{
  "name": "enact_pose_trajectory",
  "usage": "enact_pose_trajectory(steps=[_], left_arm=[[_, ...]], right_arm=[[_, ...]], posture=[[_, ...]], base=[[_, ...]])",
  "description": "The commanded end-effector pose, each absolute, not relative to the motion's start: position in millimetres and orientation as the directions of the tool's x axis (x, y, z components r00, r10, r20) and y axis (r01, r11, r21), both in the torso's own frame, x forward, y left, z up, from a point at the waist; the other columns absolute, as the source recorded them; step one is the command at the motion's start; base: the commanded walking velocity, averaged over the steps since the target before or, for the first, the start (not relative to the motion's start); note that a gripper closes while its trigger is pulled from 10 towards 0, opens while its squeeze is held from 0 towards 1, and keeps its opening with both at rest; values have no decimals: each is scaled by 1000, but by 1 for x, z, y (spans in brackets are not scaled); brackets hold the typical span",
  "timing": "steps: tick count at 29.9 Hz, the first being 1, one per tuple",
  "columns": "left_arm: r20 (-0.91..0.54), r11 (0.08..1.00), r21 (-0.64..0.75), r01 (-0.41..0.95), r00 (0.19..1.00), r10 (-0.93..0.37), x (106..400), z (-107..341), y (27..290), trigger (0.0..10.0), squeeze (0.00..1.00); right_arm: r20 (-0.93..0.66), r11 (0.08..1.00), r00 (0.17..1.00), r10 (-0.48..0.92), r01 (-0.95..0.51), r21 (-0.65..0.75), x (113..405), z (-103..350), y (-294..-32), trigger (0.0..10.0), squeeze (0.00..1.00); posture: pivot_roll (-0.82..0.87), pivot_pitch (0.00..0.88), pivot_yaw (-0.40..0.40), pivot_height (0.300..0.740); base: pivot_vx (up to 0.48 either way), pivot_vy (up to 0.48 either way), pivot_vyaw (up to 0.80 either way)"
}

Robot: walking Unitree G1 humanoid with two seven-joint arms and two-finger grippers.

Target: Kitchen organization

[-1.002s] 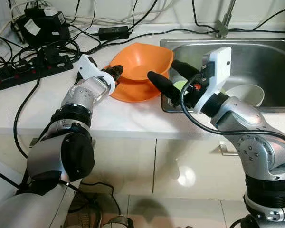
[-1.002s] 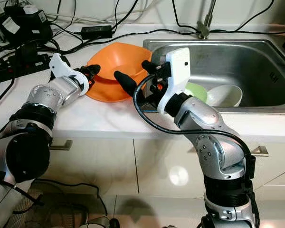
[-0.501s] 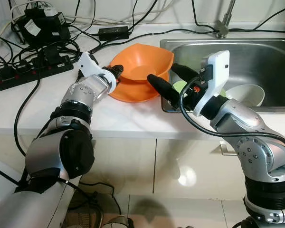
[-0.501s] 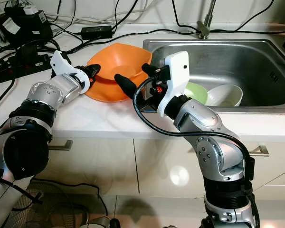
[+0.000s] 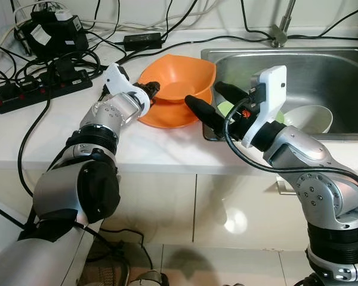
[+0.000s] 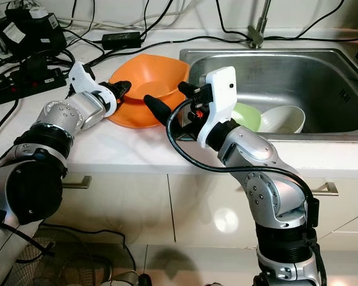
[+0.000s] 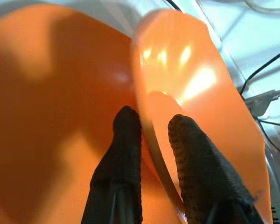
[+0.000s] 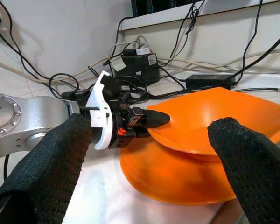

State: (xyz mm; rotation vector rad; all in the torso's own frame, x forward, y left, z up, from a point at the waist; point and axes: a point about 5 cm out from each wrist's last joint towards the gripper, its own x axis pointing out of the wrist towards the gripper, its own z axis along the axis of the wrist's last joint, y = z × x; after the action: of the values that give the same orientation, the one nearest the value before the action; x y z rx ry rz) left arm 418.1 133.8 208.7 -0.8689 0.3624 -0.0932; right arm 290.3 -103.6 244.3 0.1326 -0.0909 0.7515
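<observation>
Left wrist view shows the left gripper (image 7: 149,123) pinching the thin glossy rim of the orange bowl (image 5: 178,76), which sits tilted on an orange plate (image 5: 167,113) beside the steel sink (image 5: 322,65), while the right gripper (image 5: 206,98), spread wide, hovers just beside the bowl; no writing is legible.

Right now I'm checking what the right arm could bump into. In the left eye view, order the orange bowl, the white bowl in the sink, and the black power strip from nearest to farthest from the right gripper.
1. Orange bowl, on the counter just beyond the right gripper, toward the robot's left.
2. White bowl, in the sink on the robot's right.
3. Black power strip, far left on the counter among the cables.
</observation>
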Motion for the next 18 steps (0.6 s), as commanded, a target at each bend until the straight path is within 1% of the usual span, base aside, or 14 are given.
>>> enact_pose_trajectory(steps=[1, 10, 14, 15, 17, 18], left_arm=[[-264, 642, -763, -71, 941, -211, 420, 216, 134, 0, 0], [-257, 622, -778, -92, 949, -181, 421, 219, 143, 0, 0], [-235, 609, -789, -80, 955, -179, 422, 222, 143, 0, 0], [-190, 588, -807, -57, 967, -167, 423, 226, 145, 0, 0], [-169, 583, -811, -45, 972, -161, 423, 228, 146, 0, 0], [-131, 575, -818, -16, 979, -159, 423, 230, 147, 0, 0]], right_arm=[[142, 722, 723, 676, -689, 66, 287, 248, -102, 10000, 0], [143, 727, 726, 672, -684, 55, 289, 249, -103, 10000, 0], [141, 728, 726, 673, -684, 53, 289, 250, -104, 10000, 0], [141, 729, 728, 671, -683, 54, 289, 249, -104, 10000, 0], [141, 729, 728, 671, -682, 54, 289, 249, -104, 10000, 0], [141, 729, 728, 671, -682, 55, 289, 249, -104, 10000, 0]], posture=[[-22, 48, 106, 740], [-17, 57, 100, 740], [-17, 57, 100, 740], [-18, 51, 102, 740], [-18, 51, 102, 740], [-18, 51, 102, 740]], base=[[0, 0, 0], [0, 0, 0], [0, 0, 0], [0, 0, 0], [0, 0, 0], [0, 0, 0]])
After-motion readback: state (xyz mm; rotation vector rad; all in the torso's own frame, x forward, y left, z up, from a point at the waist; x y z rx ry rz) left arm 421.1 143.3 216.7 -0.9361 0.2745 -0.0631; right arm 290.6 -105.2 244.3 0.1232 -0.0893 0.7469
